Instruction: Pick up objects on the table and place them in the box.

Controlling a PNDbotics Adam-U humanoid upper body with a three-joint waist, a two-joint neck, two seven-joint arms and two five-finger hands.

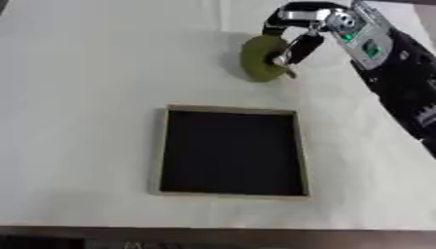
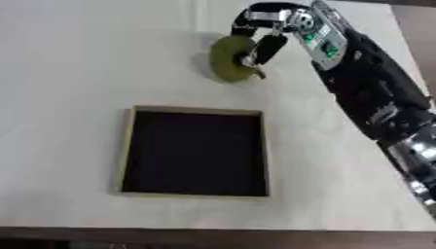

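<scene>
Curling its fingers round the green fruit [image 1: 262, 58], the right hand [image 1: 299, 41] has it gripped beyond the box [image 1: 230, 109], near the table's [image 1: 77, 97] far edge; it looks rounded, stiff, smooth, probably light, best gripped across the middle; long axis roughly upright, stubby tip pointing down-right.

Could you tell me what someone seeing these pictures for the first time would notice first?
The eye goes first to the robot's right hand at the upper right, fingers curled round an olive-green rounded object beyond the box. Next comes the shallow square box with its pale rim and dark inside, at the middle of the pale table, nothing showing in it.
</scene>
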